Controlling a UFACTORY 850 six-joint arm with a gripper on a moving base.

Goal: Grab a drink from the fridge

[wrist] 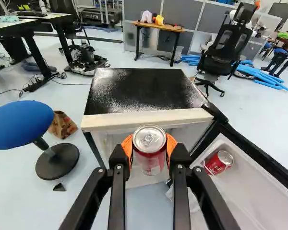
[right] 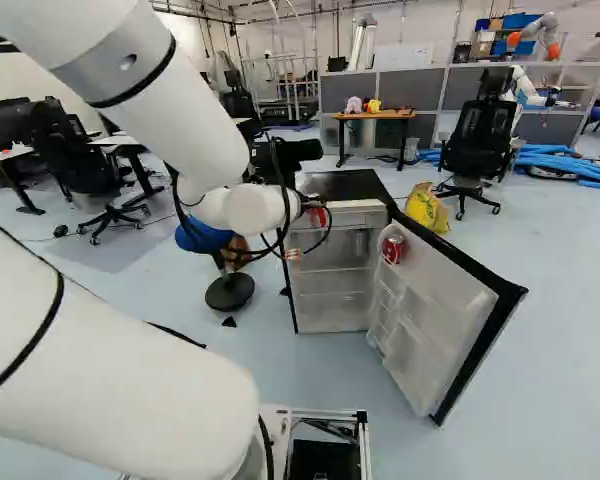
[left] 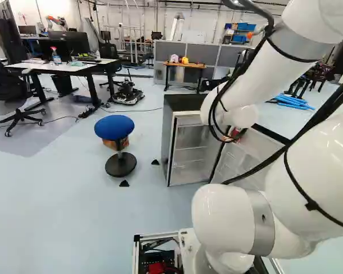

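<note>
Standing between fingers (wrist: pixel 127 147); red can (wrist: pixel 150 152)

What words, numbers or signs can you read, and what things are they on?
There are none I can read for sure.
Red can in the gripper: pale marks, too blurred to read.
Other red can in the fridge door: too small to read.
Yellow bag: marks too small to read.

Both cans (wrist: pixel 149 155) are red with silver tops; finger pads (wrist: pixel 127 146) are orange. Fridge top (wrist: pixel 144 88) is black with whitish speckles. Stool seat (wrist: pixel 19 125) is blue.
</note>
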